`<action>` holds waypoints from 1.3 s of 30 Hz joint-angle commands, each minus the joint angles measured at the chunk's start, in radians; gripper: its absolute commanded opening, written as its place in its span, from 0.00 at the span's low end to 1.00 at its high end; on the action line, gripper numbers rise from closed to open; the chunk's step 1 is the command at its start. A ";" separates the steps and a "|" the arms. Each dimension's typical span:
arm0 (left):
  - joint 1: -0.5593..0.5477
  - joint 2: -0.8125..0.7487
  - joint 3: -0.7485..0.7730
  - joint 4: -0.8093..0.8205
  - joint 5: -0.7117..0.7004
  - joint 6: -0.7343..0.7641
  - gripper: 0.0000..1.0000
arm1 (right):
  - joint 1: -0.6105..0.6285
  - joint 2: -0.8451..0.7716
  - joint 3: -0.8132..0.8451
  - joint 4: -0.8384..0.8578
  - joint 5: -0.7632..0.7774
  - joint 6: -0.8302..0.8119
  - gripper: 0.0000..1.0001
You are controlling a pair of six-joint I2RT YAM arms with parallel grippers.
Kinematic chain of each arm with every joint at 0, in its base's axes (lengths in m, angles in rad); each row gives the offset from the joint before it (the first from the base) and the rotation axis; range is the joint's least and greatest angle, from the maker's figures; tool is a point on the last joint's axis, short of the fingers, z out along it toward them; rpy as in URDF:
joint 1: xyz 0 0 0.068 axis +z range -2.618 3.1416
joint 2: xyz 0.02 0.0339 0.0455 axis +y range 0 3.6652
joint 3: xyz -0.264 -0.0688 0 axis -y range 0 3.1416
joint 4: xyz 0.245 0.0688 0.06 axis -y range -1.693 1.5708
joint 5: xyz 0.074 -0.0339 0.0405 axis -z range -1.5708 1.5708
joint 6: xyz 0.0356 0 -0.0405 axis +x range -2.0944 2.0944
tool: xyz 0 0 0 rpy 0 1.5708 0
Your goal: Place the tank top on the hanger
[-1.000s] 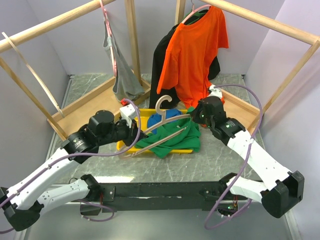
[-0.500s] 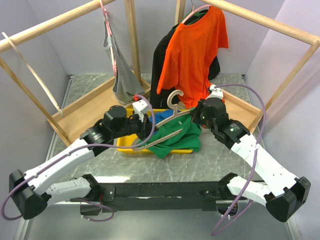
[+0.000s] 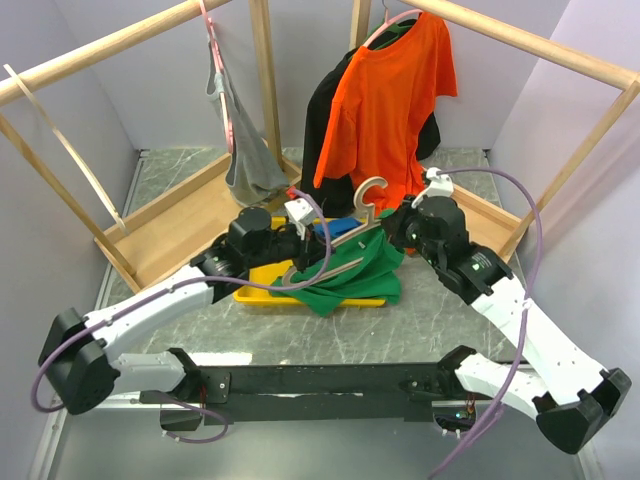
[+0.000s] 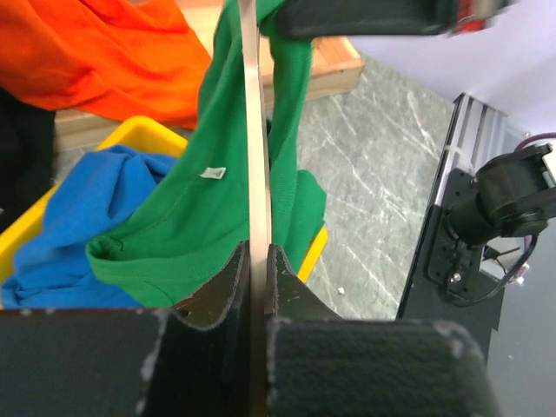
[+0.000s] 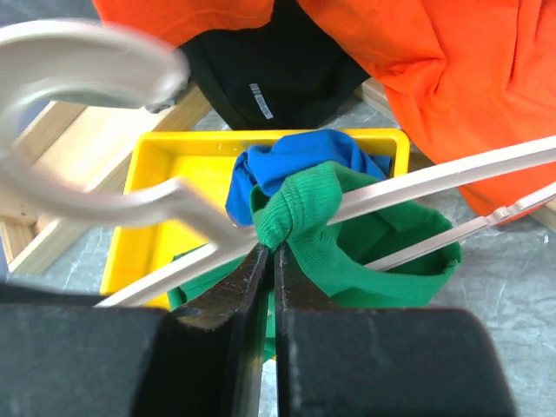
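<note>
The pale wooden hanger (image 3: 347,249) hangs tilted over the yellow tray, its hook (image 3: 370,190) pointing up. My left gripper (image 3: 312,252) is shut on the hanger's upper arm; in the left wrist view the bar (image 4: 254,130) runs straight up from between the jaws (image 4: 254,252). The green tank top (image 3: 355,275) is draped over the hanger and sags onto the tray. At the hanger's right end, my right gripper (image 3: 392,232) pinches a bunched green strap (image 5: 300,208) lying over the bar (image 5: 434,184); its jaws (image 5: 271,249) are nearly together on the fabric.
A yellow tray (image 3: 258,287) holds a blue garment (image 3: 338,228). Behind it, an orange T-shirt (image 3: 385,100) and a black garment hang from the wooden rack (image 3: 520,40). A grey tank top (image 3: 245,160) hangs at the left on a pink hanger. The rack's base boards (image 3: 160,235) flank the tray.
My left arm has swung right and forward, carrying the hanger with it. The hook now stands close to my right gripper, which has shifted only slightly.
</note>
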 commanded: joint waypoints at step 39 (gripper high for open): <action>-0.010 0.056 0.064 0.098 0.101 -0.048 0.03 | 0.072 -0.051 -0.285 0.567 0.056 -0.266 0.46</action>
